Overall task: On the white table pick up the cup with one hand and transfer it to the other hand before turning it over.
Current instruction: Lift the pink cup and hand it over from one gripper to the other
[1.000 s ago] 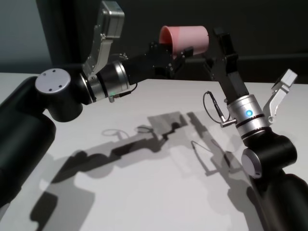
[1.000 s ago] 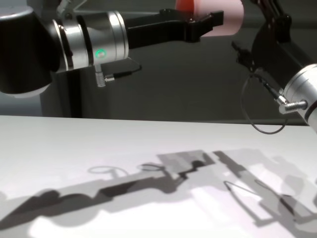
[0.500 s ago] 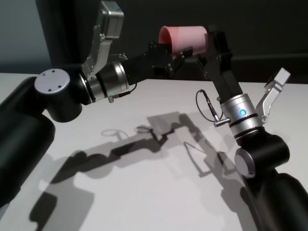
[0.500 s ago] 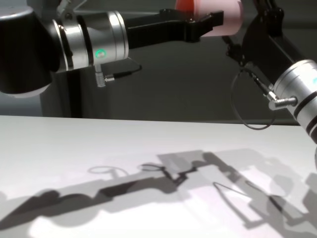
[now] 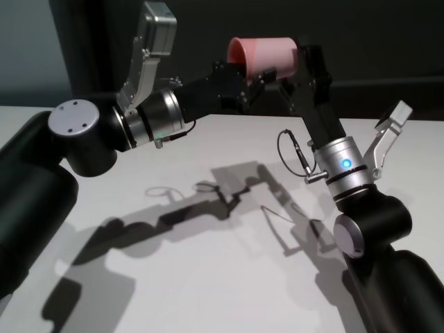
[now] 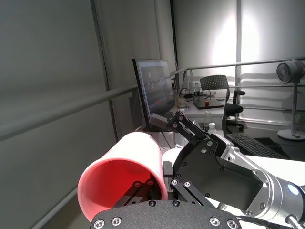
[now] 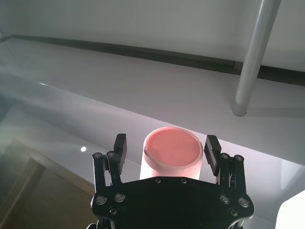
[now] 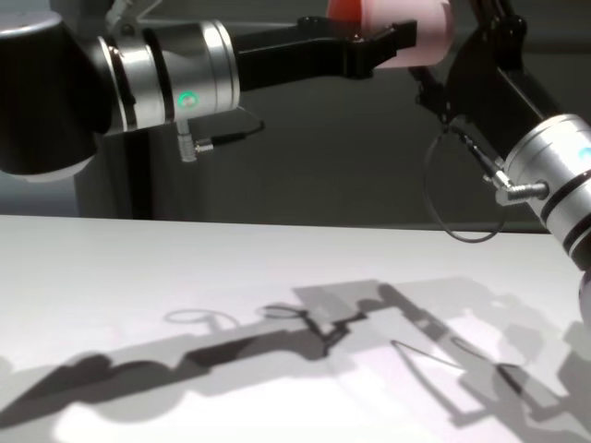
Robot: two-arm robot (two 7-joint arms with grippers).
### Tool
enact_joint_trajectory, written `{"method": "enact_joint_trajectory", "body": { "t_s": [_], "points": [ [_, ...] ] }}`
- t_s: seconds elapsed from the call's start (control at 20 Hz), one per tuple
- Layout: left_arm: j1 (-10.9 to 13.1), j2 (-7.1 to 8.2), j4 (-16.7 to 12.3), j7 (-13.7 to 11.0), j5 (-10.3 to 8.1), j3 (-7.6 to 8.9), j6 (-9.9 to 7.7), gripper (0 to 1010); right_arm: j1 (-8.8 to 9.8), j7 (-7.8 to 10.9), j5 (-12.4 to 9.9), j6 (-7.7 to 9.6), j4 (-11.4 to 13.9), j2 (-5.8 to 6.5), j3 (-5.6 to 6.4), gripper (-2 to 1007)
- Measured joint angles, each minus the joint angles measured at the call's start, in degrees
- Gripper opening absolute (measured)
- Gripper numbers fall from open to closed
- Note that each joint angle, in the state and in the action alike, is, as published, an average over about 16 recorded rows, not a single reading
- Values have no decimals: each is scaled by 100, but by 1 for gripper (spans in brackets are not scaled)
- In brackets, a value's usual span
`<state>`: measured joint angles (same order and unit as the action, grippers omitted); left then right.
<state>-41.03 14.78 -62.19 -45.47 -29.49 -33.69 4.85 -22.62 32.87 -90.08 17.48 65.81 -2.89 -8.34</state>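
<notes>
High in the upper middle of the head view, well above the worktop, the cup is lying on its side in mid-air. The left gripper, on the green-lit arm, is gripping it near the rim with its jaws closed on the wall, the open mouth facing the frame's left. The right gripper, on the blue-lit arm, is reaching in from the base end. In the right wrist view the right gripper's fingers are standing wide on either side of the cup's flat base, not yet pressing on it.

I would judge the handover to be at its delicate point. If the left jaws let go before the right ones have closed, the cup is going to drop to the worktop and likely roll. The cup is tapered and smooth, so a grip at the narrow end could slide off toward the base. Closing hard could also flex the thin wall.

The cup is looking like matte pink plastic, handleless, wider at the rim. The worktop is a flat, matte white surface carrying only the arms' shadows.
</notes>
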Motion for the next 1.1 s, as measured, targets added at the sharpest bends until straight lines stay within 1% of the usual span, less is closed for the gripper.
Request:
{"method": "enact_joint_trajectory", "body": {
  "t_s": [0.55,1.1],
  "points": [
    [0,0,0,0,0,0,0,47,-60,114,-153,-26,-150,-1,-127,1002],
    [0,0,0,0,0,0,0,47,-88,138,-234,-101,-182,21,-281,1002]
  ]
}}
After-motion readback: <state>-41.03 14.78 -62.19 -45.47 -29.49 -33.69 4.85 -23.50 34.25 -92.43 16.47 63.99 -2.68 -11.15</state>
